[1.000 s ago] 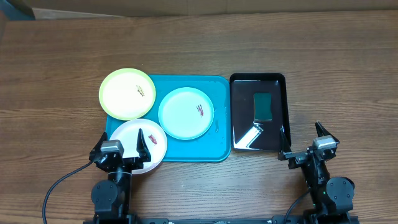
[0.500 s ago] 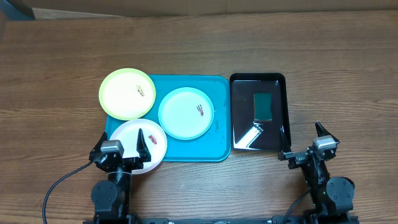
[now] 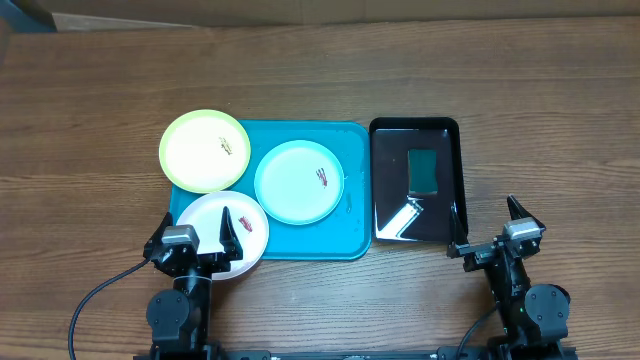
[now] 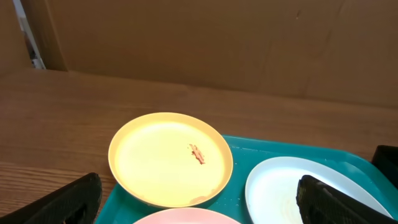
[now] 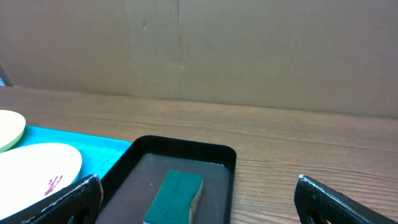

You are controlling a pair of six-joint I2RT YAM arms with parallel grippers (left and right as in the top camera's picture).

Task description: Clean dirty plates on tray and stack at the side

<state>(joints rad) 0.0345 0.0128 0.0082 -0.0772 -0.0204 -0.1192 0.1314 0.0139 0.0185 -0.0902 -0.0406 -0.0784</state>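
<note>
Pickup of the green sponge point(image 3: 423, 171) reads as the step in hand, since all three dirty plates lie unwiped on the turquoise tray point(image 3: 300, 243). The yellow-green plate point(image 3: 204, 150) overhangs its far left corner, the cyan plate point(image 3: 300, 181) sits near the middle, and the white plate point(image 3: 225, 235) is at the near left edge. The sponge lies flat in the black tray point(image 3: 445, 215), just right of the turquoise one. The right gripper point(image 3: 487, 228) waits on the near side of the black tray, fingers spread wide and empty. The left gripper point(image 3: 194, 230) is likewise spread, one finger above the white plate. The right arm should reach forward and straddle the sponge across its narrow width, clear of the raised rim. It should then close gently so the foam is not crushed.
</note>
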